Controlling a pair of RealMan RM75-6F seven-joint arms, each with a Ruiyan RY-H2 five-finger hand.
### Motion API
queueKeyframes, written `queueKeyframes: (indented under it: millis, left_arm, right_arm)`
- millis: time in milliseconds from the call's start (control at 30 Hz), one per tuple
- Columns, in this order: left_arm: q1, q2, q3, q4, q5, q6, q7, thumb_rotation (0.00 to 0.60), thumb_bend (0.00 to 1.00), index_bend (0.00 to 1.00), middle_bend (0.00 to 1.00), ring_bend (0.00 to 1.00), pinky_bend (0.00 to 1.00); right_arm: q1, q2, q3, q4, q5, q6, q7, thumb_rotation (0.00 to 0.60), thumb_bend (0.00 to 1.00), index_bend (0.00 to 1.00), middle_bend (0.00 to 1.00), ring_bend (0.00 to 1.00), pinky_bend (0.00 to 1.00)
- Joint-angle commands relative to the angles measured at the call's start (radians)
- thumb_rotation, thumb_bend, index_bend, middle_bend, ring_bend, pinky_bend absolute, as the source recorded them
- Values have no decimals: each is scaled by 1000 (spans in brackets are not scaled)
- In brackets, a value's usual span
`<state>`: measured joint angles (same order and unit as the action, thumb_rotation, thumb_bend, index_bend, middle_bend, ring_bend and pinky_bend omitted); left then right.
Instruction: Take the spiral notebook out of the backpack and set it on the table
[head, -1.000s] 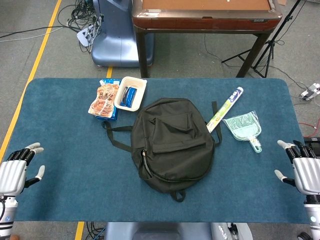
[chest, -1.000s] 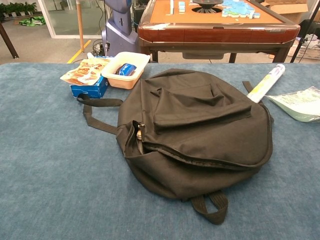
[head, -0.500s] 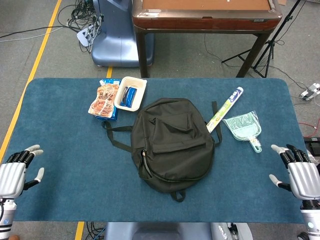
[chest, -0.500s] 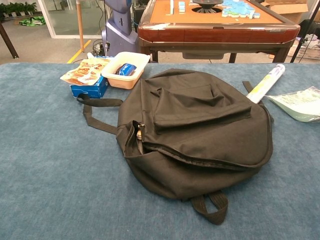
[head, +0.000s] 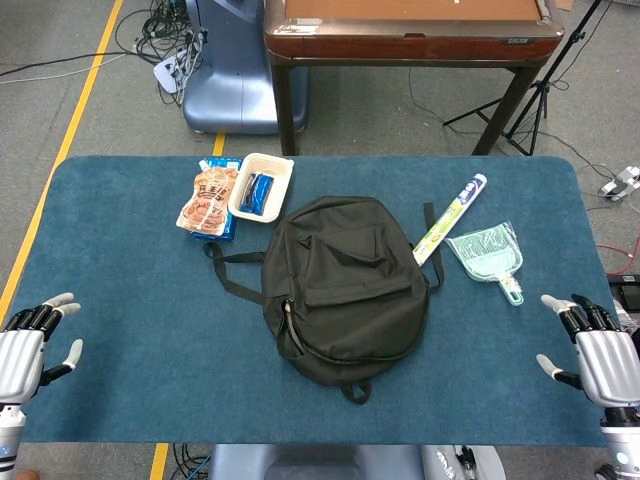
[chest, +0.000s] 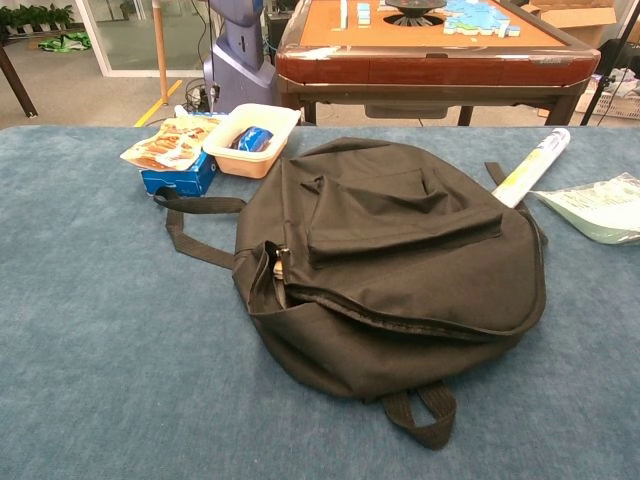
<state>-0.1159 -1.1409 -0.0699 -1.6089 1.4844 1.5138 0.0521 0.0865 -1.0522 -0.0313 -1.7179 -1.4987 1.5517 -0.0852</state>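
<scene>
At the near edge of the blue table (head: 130, 400), well to either side of the black backpack (head: 345, 290), the robot's two hands wait: the left hand (head: 25, 350) off the near-left corner and the right hand (head: 595, 345) off the near-right, each with fingers apart and holding nothing. Neither touches the bag, and neither shows in the chest view.

The backpack lies flat at the table's middle, its long axis running from the near edge toward the far edge and leaning slightly left at the far end, with the carry loop (chest: 420, 412) nearest the robot and the shoulder straps (chest: 195, 225) trailing off its left and right sides. The main zipper (chest: 275, 270) gapes a little on that left side (a sliver of something pale shows in the gap). The spiral notebook is presumably inside; it cannot be seen, so its heading cannot be told.

The task looks to be at its very start, with the reach not yet made. The next move likely calls for one hand to steady the bag while the other widens the opening.

Beyond the backpack to the right lie a rolled tube (head: 450, 220) and a green dustpan (head: 487, 255) in a clear wrapper; beyond it to the left, a white tray (head: 262, 185) beside a snack packet (head: 207, 200).
</scene>
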Motion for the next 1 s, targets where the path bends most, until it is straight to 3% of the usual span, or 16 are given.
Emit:
queueKeyframes:
  millis: [33,333,533,700,1000]
  left_arm:
    - [-1,1,-2,-4,-4,-2,4,600,353,288,226,252,220]
    - [-13,1,-5,-23,-2,-19,18,600,353,288,226,252,220]
    - [-14,-1,-6,-30,2,-16,21,600,353,288,226,252,221]
    - [-14,5,-2,-32,11,-16,20,600,353,288,226,252,220]
    - [-8,17,5,-30,24,-8,6,600,353,287,226,252,220]
  right_arm:
    - [13,3,1,-3,-24,-23,12,600,165,222,268,137,229]
    - [151,-10,-7,-66,-133,-242,-47,600,149,222,264,137,242]
    - [252,-68,15,-98,-109,-415,-124,600,67,222,213,123,243]
    - [326,-173,44,-82,-63,-523,-213,600,49,183,163,67,215]
    - [411,-397,86,32,12,-608,-365,600,32,28,68,2,149]
